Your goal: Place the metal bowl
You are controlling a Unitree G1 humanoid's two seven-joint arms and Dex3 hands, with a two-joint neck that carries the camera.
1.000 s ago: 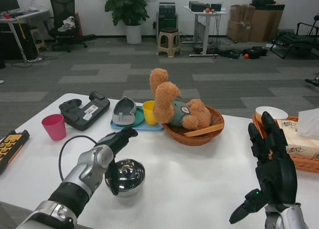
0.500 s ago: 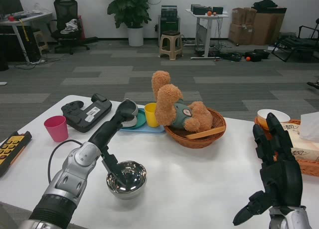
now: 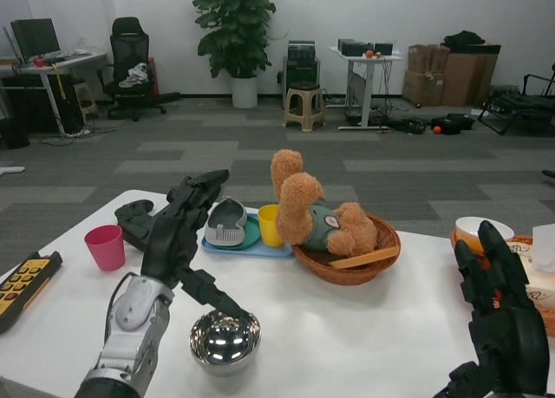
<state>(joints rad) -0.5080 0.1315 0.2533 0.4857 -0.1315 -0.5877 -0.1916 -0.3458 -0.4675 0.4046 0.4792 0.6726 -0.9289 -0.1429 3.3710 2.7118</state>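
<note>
The metal bowl [image 3: 225, 339] stands upright on the white table [image 3: 364, 329], near the front left. My left hand [image 3: 178, 229] is raised behind and above it with its fingers spread. Its thumb reaches down to the bowl's back rim; I cannot tell whether the tip touches. Nothing is held in that hand. My right hand [image 3: 499, 316] waits upright at the lower right with its fingers apart, holding nothing.
A wicker basket [image 3: 347, 264] holding a teddy bear [image 3: 308, 212] sits mid-table. Behind the left hand lie a blue tray [image 3: 251, 244], a grey brush [image 3: 225, 223] and a yellow cup [image 3: 269, 225]. A pink cup [image 3: 105, 246], black controller [image 3: 130, 218] and yellow-black device [image 3: 22, 281] are left. A white bowl [image 3: 481, 228] is right.
My left hand has let go of the bowl's rim and lifted up, fingers spreading. The camera has tilted up, so everything sits lower in the picture. The bowl stays on the table.
</note>
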